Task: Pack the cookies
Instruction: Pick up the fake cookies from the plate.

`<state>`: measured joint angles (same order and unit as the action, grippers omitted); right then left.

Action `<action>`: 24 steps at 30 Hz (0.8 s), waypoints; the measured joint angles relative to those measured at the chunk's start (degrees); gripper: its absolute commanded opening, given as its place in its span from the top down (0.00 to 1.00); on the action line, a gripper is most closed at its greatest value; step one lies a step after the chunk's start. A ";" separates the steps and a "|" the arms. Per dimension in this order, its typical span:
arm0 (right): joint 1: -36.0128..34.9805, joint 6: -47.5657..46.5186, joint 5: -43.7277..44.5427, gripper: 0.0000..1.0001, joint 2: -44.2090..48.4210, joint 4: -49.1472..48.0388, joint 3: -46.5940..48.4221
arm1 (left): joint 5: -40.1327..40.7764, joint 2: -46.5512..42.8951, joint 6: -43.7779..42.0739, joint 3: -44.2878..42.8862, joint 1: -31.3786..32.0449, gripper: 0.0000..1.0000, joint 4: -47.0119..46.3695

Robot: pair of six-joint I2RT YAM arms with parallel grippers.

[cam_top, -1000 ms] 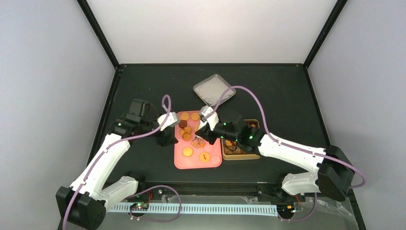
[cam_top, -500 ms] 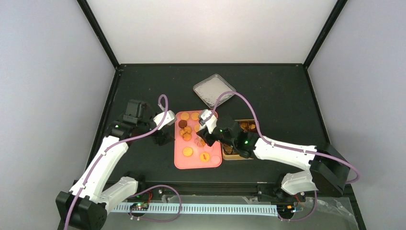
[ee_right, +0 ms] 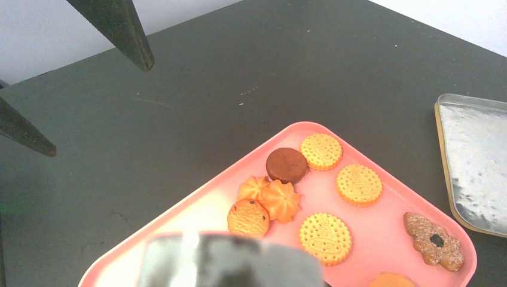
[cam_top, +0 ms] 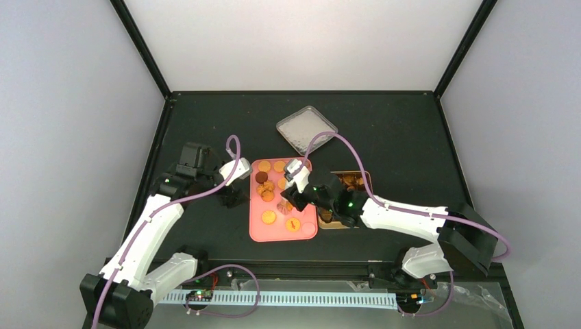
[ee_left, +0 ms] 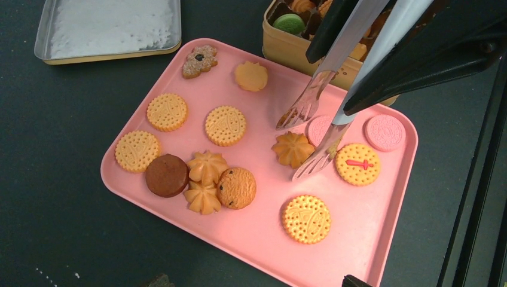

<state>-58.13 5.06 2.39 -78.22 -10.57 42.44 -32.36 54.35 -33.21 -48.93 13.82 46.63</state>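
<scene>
Nearest, at the left of the bench point(cam_top: 384, 137): left gripper point(cam_top: 231, 199) just beside the left edge of the pink tray point(ee_left: 257, 234), with fingers point(ee_right: 119, 30) spread wide and nothing between them (idle, by the look of it). At the right: right gripper point(cam_top: 294, 197) out over the tray, clamped on metal tongs point(ee_left: 306, 106), with a grip loose enough to leave the tong tips parted. Tips down low over the right half of the tray, one on either side of an orange rosette, a pale pink round just beside; apparently not yet closed on anything, and impossible to say whether touching.

Across the tray, more than a dozen cookies point(ee_left: 226, 125) lying loose: ridged golden rounds, rosettes, one dark brown disc, a chip-studded one, two pink, a flower shape with a dark centre toward the far end. Just right of the tray, a gold tin point(ee_left: 287, 57) right against it or nearly so (contact hard to judge), with some cookies already inside: one green, a few dark and golden. Farther back, apart from both, the silver lid point(ee_left: 107, 27) lying flat.

Judged from all that: packing begun, likely the smaller part done; most of the tray's load yet to carry over, then probably the lid to fit
</scene>
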 measured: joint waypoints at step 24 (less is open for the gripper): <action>-0.04 -1.25 5.51 0.79 6.82 8.04 3.65 | 1.01 0.76 0.00 -0.33 -0.42 0.24 0.09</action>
<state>-58.17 3.81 7.90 -71.40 -2.52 46.09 -31.35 55.11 -33.21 -49.25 13.41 46.72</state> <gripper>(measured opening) 0.293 0.758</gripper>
